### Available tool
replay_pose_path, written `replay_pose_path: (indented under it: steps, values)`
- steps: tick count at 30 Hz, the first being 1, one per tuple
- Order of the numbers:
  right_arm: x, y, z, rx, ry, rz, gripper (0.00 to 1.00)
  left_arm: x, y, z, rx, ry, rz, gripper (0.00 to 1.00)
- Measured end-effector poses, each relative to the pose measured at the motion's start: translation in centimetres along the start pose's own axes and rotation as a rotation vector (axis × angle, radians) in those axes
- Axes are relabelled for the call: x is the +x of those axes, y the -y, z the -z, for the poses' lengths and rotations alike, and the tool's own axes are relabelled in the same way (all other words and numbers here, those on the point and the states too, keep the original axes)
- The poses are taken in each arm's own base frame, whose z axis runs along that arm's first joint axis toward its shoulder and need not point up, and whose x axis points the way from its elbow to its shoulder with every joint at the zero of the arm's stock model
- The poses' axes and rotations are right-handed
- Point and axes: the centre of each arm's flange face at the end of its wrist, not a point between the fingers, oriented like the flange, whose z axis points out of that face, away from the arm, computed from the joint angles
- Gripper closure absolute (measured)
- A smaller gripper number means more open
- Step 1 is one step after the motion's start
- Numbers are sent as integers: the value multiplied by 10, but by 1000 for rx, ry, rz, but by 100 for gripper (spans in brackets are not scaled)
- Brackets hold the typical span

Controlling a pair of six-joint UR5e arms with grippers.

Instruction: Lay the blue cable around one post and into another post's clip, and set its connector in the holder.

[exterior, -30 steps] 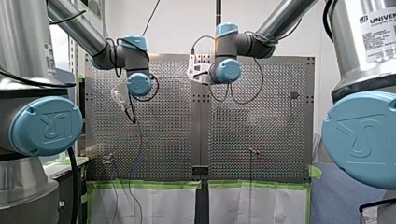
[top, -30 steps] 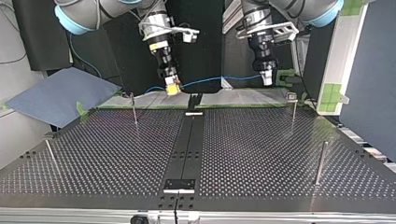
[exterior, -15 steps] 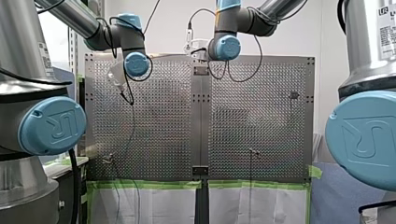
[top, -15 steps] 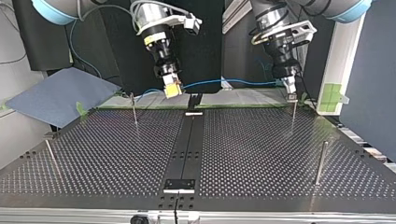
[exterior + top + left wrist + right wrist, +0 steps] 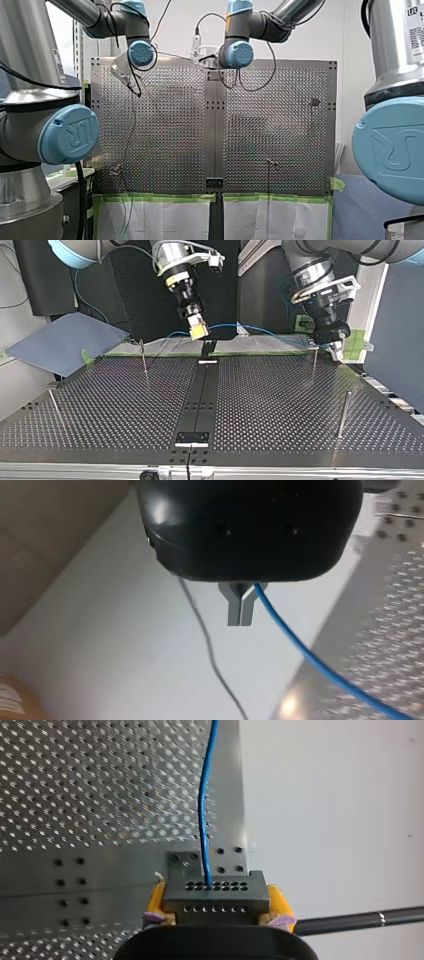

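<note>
My right gripper [image 5: 198, 330], with yellow pads [image 5: 156, 896], is shut on the grey connector [image 5: 215, 895], held above the table's far edge near the centre strip. From the connector the blue cable [image 5: 250, 328] runs across to my left gripper [image 5: 336, 349]. That gripper hangs just beside the clip-topped post [image 5: 314, 359] at the top view's far right. In the left wrist view its metal fingers [image 5: 234, 611] are pressed together, and the blue cable [image 5: 310, 655] runs just to the right of them. A black holder [image 5: 207, 347] stands on the centre strip at the far edge.
More thin posts stand on the perforated table: one at the top view's far left [image 5: 143, 358], one at the right [image 5: 342, 415], one at the near left [image 5: 55, 406]. A second bracket [image 5: 191, 438] sits at the strip's near end. A blue mat [image 5: 65, 342] lies beyond the table's left corner.
In the top view my left gripper has swung right and down to the clip post, drawing the cable with it. My right gripper has shifted slightly right, still holding the connector.
</note>
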Motion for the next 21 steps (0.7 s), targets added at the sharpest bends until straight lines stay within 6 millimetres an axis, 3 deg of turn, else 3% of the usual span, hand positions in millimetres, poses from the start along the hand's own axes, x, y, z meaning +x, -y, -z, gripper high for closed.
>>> replay_pose_path:
  steps: [4,9,16,21]
  values:
    - [-2,3,-2,5,-7,-3,100,-23,7,-10,16,23,14,100]
    - [4,4,-7,6,-28,-12,100,-37,7,-22,20,24,2,100]
    - [17,3,-16,5,-54,-33,100,-44,0,-38,9,1,-30,100]
    - [15,5,-23,10,-43,-30,100,-38,-12,-54,-9,-31,-54,100]
